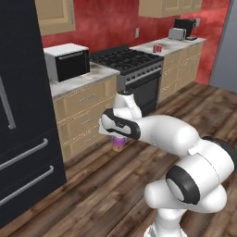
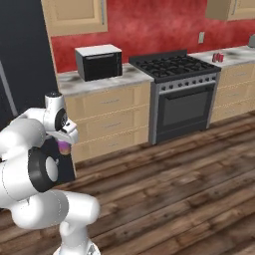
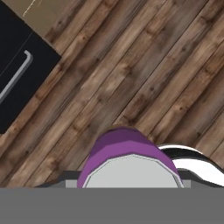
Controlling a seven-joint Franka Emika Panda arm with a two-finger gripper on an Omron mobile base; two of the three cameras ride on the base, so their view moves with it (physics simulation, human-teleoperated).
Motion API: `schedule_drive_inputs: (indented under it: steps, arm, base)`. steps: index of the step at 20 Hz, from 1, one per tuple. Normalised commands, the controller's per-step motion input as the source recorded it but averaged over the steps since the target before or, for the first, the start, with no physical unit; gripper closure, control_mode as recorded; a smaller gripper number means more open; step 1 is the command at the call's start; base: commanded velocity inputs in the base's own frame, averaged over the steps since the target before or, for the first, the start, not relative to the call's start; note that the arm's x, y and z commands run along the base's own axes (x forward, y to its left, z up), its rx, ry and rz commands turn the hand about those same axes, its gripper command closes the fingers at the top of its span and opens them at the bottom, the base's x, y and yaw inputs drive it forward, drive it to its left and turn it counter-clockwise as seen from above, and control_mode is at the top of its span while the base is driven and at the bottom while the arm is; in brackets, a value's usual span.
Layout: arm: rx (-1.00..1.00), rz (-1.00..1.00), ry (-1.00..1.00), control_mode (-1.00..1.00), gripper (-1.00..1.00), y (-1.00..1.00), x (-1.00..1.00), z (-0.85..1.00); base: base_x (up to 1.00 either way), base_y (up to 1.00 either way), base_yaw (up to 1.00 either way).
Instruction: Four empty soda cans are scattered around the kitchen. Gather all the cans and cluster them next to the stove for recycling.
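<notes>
The purple soda can (image 3: 124, 153) hangs above the wooden floor with my gripper (image 1: 119, 139) shut on it; its silver top sits close to the hand camera. Under my hand the purple can (image 1: 119, 143) pokes out in the left base view, and the purple can (image 2: 63, 145) peeks out beside my forearm in the right base view. The black stove (image 1: 127, 60) (image 2: 172, 65) stands ahead against the red wall. Small red cans (image 1: 157, 48) (image 2: 217, 57) rest on the counter to the right of the stove. My fingertips are only partly hidden by the can.
A black microwave with a white top (image 1: 67, 61) (image 2: 98, 62) sits on the counter left of the stove. The dark fridge (image 1: 23, 115) fills the left side. A toaster (image 1: 177, 33) stands at the far counter. Open wooden floor (image 2: 174, 189) lies before the cabinets.
</notes>
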Motion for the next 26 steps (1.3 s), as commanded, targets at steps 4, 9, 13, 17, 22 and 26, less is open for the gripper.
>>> schedule_drive_inputs:
  steps: [4,9,13,17,22,26]
  arm:
    - [0.00,0.00,0.00,1.00,1.00,0.00,0.00,0.00]
    - [0.00,0.00,0.00,1.00,1.00,0.00,0.00,0.00]
    - [0.00,0.00,0.00,1.00,1.00,0.00,0.00,0.00]
    - [0.00,0.00,0.00,1.00,1.00,0.00,0.00,0.00]
    - [0.00,0.00,0.00,1.00,1.00,0.00,0.00,0.00]
    - [0.00,0.00,0.00,1.00,1.00,0.00,0.00,0.00]
  base:
    - [0.59,-0.25,-0.05]
    - [0.57,-0.26,-0.06]
    - [0.56,-0.27,-0.04]
    - [0.56,-0.27,-0.04]
    - [0.57,-0.27,-0.03]
    - [0.57,-0.28,-0.01]
